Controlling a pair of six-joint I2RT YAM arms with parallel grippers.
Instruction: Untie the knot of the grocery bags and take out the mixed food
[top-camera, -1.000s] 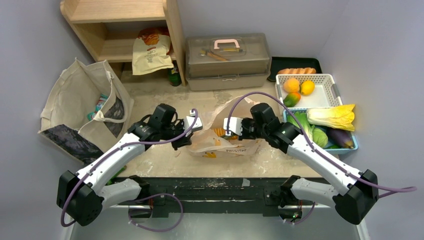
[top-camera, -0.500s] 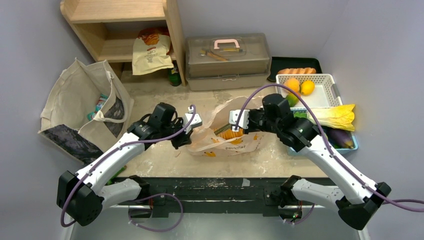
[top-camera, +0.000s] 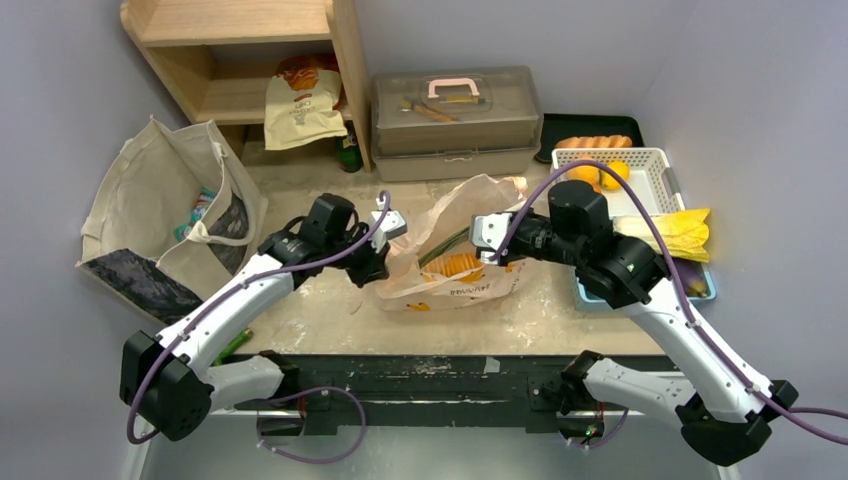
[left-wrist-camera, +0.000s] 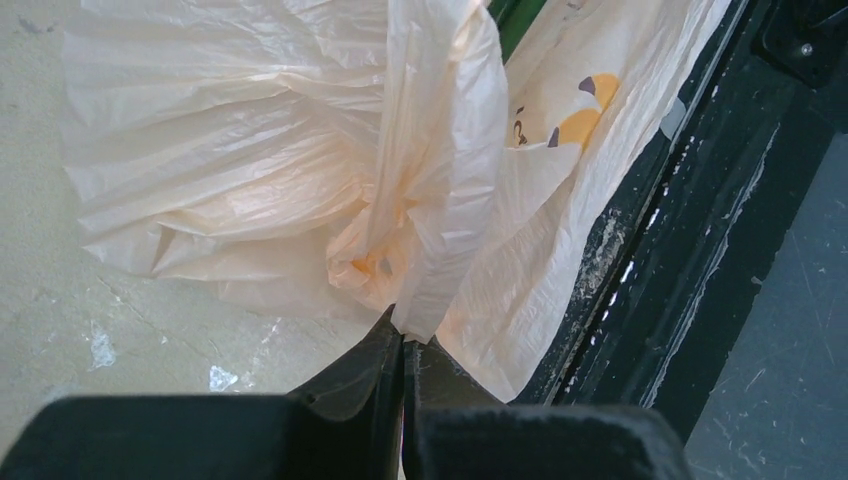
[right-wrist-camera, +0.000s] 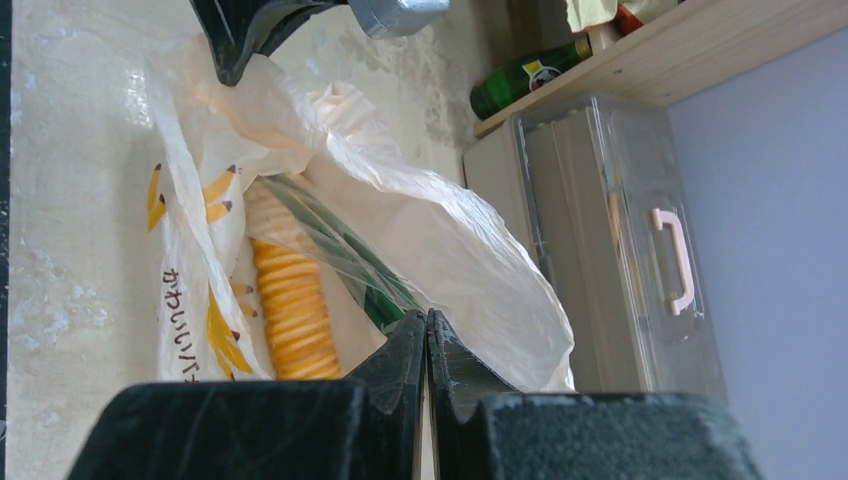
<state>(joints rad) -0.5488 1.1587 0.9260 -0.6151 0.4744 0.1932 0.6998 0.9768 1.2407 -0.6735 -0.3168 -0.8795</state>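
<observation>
Both arms reach inward — left gripper (left-wrist-camera: 402, 338) and right gripper (right-wrist-camera: 427, 322) pinched closed.

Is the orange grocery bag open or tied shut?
Open: the grocery bag gapes at its mouth, showing ridged orange food and a green stalk inside.

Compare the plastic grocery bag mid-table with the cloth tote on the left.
The grocery bag is thin, crinkly, translucent pale-orange plastic; the cloth tote is opaque beige fabric. The grocery bag lies between the arms; the cloth tote slumps off to the left. The left gripper and right gripper each pinch the grocery bag; nothing touches the cloth tote. Both gape open, contents showing.
</observation>
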